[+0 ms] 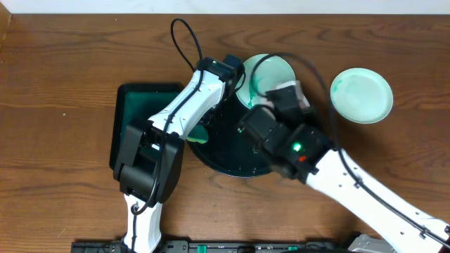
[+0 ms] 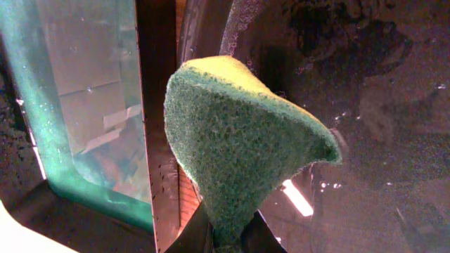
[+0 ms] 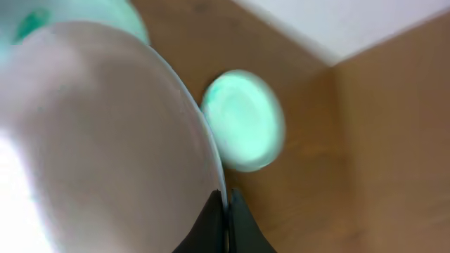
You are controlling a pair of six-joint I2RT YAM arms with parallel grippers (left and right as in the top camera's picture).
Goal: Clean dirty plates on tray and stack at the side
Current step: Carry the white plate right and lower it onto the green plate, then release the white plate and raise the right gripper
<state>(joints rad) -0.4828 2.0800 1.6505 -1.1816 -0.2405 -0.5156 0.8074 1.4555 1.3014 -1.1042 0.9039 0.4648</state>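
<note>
Plates show in three spots only; a fourth cannot be found in any view. Largest is the dark wood table (image 1: pixel 56 70), carrying everything. At its middle lies the round black tray (image 1: pixel 232 158), wet and glossy, and just beside the tray's left edge sits the smaller rectangular green tray (image 1: pixel 137 105).

Near a plate with a teal smear on the black tray's far rim, the held plate hangs tilted. Whether it touches the tray cannot be told. The third plate (image 1: pixel 361 95) lies flat on bare wood toward the table's far right, well apart from the tray, faintly teal; clean or not is unclear.

The green sponge (image 2: pixel 239 140) hovers over the gap between the two trays, well apart from the held plate. The left gripper (image 2: pixel 223 235) is clamped on its lower end, folding it. The right gripper (image 3: pixel 226 211) is pinched on the thin rim of the held plate, nothing more.

That narrow pinch is probably the weak point: pressure from the sponge could pivot the plate or pull it loose. Both arms also crowd the far side of the tray, so a wrist or looping cable may catch.
</note>
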